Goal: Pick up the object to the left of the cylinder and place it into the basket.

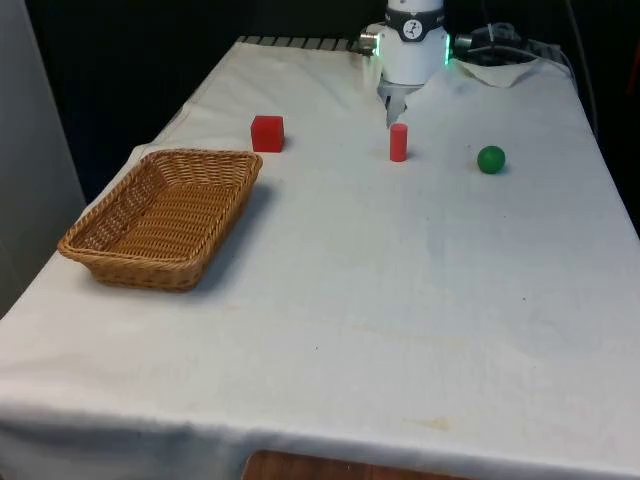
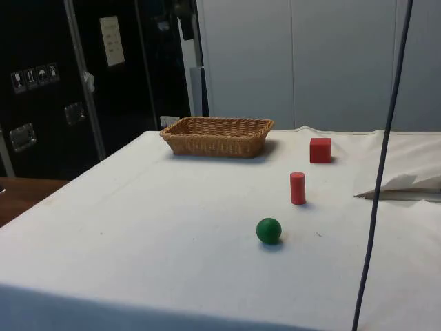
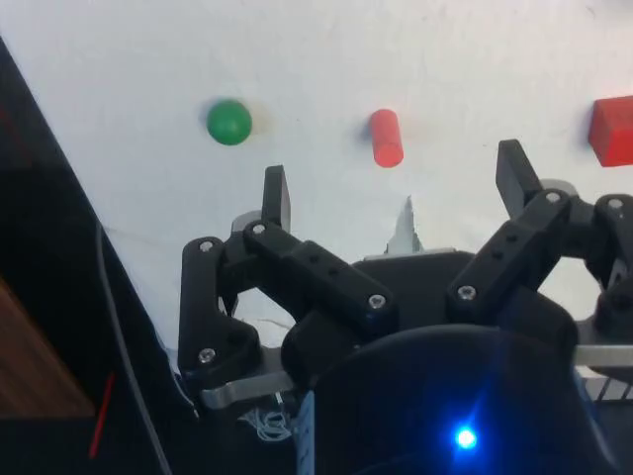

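Observation:
A red cube (image 1: 267,133) stands on the white cloth to the front view's left of an upright red cylinder (image 1: 398,142). In the side view the cube (image 2: 320,149) lies behind the cylinder (image 2: 297,188) and to the right of the wicker basket (image 2: 217,136). The basket (image 1: 100,255) sits near the table's edge on the front view's left, with nothing in it. My gripper (image 1: 390,108) hangs at the far end of the table just behind the cylinder. In the wrist view the gripper (image 3: 396,183) is open and holds nothing, with the cylinder (image 3: 386,137) ahead between its fingertips and the cube (image 3: 613,131) off to one side.
A green ball (image 1: 491,159) rests on the front view's right of the cylinder, also seen as the ball (image 2: 269,230) and ball (image 3: 229,122). A dark cable (image 2: 375,207) hangs down in the side view. Crumpled cloth (image 1: 500,75) lies beside the robot base.

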`<control>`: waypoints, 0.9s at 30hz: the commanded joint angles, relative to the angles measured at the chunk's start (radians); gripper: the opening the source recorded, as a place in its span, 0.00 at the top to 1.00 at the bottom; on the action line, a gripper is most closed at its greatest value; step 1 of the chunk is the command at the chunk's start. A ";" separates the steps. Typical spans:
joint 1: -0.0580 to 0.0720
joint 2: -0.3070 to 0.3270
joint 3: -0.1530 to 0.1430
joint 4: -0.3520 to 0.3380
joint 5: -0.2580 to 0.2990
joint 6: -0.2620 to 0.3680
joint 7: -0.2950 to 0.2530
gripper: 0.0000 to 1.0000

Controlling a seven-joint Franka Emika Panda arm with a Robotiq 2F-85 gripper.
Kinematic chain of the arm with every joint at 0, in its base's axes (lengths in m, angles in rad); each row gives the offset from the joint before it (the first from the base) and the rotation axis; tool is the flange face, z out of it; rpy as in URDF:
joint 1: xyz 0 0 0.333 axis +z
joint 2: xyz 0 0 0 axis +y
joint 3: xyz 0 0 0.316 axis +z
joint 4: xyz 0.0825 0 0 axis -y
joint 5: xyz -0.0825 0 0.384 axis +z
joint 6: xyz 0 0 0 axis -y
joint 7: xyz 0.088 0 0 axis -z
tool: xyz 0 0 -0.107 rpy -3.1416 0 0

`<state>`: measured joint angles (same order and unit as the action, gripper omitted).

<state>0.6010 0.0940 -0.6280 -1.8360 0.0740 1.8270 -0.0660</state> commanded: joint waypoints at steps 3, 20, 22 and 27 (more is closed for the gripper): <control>0.006 -0.012 0.009 -0.020 -0.008 0.018 0.015 0.00; 0.005 -0.085 0.063 -0.159 -0.051 0.145 0.067 0.00; 0.005 -0.098 0.074 -0.190 -0.061 0.173 0.078 0.00; 0.004 -0.123 0.091 -0.243 -0.079 0.218 0.098 0.00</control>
<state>0.6020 -0.0080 -0.5430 -2.0480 0.0190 2.0110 0.0090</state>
